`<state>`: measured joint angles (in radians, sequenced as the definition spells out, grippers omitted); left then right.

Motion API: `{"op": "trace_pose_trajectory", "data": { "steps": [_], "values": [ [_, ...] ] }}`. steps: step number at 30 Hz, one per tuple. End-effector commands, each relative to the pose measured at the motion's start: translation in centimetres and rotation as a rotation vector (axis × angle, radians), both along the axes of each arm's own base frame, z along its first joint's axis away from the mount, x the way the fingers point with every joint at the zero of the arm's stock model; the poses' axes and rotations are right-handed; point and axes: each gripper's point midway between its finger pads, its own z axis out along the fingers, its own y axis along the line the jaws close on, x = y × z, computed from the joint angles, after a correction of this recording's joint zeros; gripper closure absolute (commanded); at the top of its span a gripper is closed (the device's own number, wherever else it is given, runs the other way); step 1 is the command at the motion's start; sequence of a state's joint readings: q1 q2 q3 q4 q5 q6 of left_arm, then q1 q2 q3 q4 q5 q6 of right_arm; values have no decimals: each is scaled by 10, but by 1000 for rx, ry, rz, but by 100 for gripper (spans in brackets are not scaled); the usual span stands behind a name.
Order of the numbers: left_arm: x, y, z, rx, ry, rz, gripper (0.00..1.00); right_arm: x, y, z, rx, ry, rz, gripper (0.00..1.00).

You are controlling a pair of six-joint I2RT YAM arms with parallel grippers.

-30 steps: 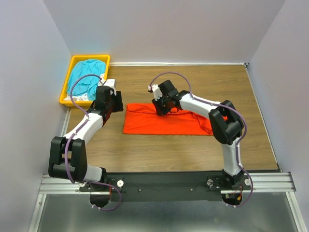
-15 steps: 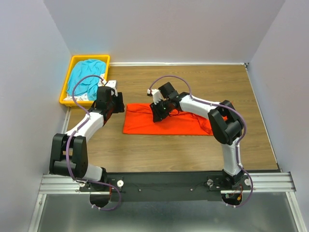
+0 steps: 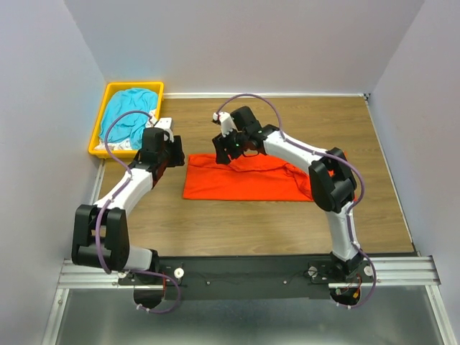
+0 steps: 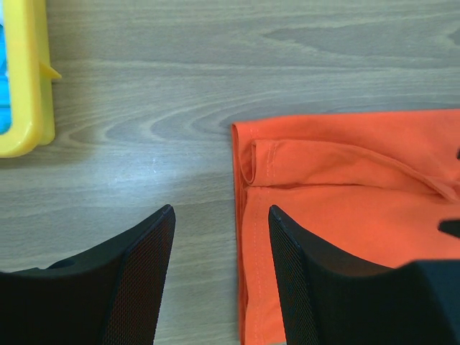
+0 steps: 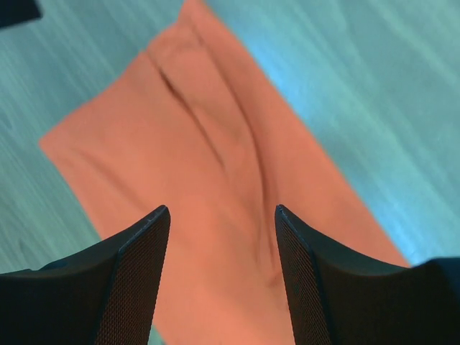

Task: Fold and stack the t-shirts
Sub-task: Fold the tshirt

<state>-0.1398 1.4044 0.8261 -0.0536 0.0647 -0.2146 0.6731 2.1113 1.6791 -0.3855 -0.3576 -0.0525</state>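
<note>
Orange-red t-shirt (image 3: 244,183), folded into a long strip, flat on the wooden bench (image 3: 287,230) at centre; teal-blue t-shirt (image 3: 129,115) heaped in yellow bin (image 3: 133,85) at the far left corner. Left claw (image 4: 221,215), fingers well apart, nothing held, over the strip's left edge. Right claw (image 5: 221,212), fingers well apart, nothing held, above the strip's far left part

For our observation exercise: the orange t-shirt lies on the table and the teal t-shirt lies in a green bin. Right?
No: the teal t-shirt lies in a yellow bin, not green, as the top external view shows. The rest holds.
</note>
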Motion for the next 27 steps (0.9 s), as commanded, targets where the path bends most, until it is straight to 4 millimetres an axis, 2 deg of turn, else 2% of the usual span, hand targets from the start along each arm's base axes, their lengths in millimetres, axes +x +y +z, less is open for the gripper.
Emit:
{"op": "trace_pose_trajectory", "data": {
  "steps": [1,4,8,16,20,27],
  "values": [
    [-6,2,17,5,-38,13,37,13,9,-21,-25,6,-24,32],
    [-11,6,21,17,-52,25,37,15,15,-39,-24,42,-18,33],
    [-16,10,22,30,-56,36,37,17,20,-50,-24,56,-10,33],
    [-19,10,20,32,-51,35,37,7,31,-52,27,117,41,36],
    [-18,10,20,31,-53,35,37,-5,33,-52,52,158,70,38],
    [-16,10,18,33,-50,34,37,-12,34,-52,66,182,91,41]
  ]
}}
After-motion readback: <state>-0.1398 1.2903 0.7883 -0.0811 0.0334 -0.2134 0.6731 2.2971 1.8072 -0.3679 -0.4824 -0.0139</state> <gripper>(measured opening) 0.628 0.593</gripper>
